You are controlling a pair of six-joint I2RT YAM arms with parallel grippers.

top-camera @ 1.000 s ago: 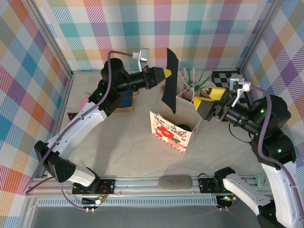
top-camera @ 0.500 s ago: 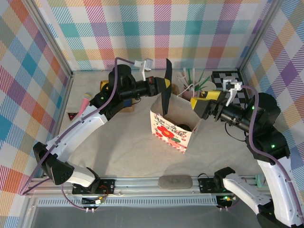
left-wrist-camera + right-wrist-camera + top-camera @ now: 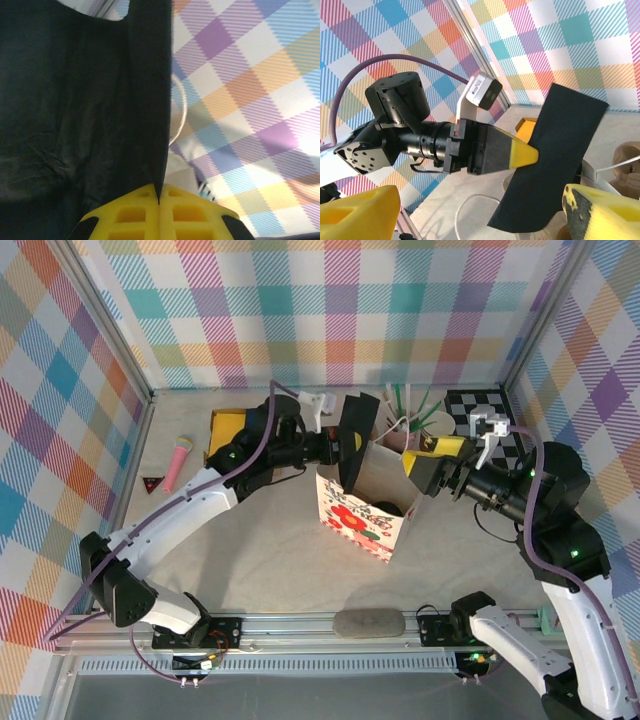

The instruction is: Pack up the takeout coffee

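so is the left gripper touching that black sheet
Touching. In the left wrist view the left gripper has its yellow jaws shut on the lower edge of the black sheet, with no gap between them.

Walls [image 3: 300,300]: pastel plaid, pink, teal, orange, purple on white. Bag [image 3: 360,522]: white face, red flower print; plain off-white inside. Sheet [image 3: 352,440]: flat black. Left gripper [image 3: 159,192] and right gripper [image 3: 480,210]: yellow fingers. Toy microphone [image 3: 177,462]: pink. Box [image 3: 228,425]: yellow. Board [image 3: 478,405]: black-and-white checks. Cable [image 3: 262,430]: purple
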